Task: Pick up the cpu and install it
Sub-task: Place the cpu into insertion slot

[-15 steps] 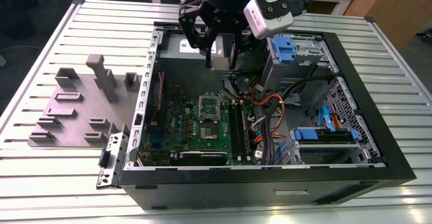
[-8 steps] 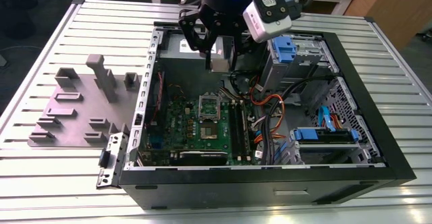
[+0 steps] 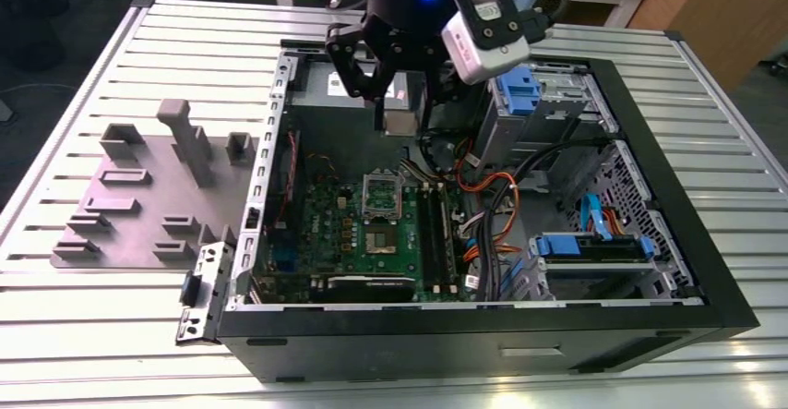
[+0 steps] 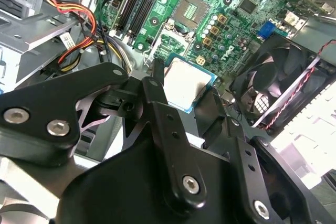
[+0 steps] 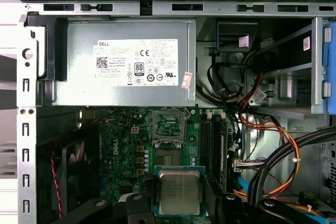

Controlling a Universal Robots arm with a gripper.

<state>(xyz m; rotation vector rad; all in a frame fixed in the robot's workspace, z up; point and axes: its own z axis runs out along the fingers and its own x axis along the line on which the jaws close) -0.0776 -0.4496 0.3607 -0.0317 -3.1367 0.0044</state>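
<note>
The slatted table (image 3: 99,335) carries the open black case (image 3: 493,344), and I hang over its far end, inside the line of its walls. The green board (image 3: 357,234) lies flat on the case floor below me with open air between us. The grey power supply (image 5: 79,77) closes off one side of the board. In the second wrist view the black fan (image 4: 273,87) stands just off the board's edge. Orange and black cables (image 3: 486,187) crowd the side toward the exterior view's right, beyond the memory slots. The socket (image 5: 168,125) sits mid-board with its metal frame swung up, and the space straight above it is free. My gripper (image 3: 397,104) is clenched on the cpu (image 5: 179,191). My fingers (image 4: 155,90) press its two opposite edges, and its silvery top faces both wrist cameras. It hangs in the air, well clear of the board and touching nothing but me. In the first wrist view it sits in line with the socket, a short way off.
</note>
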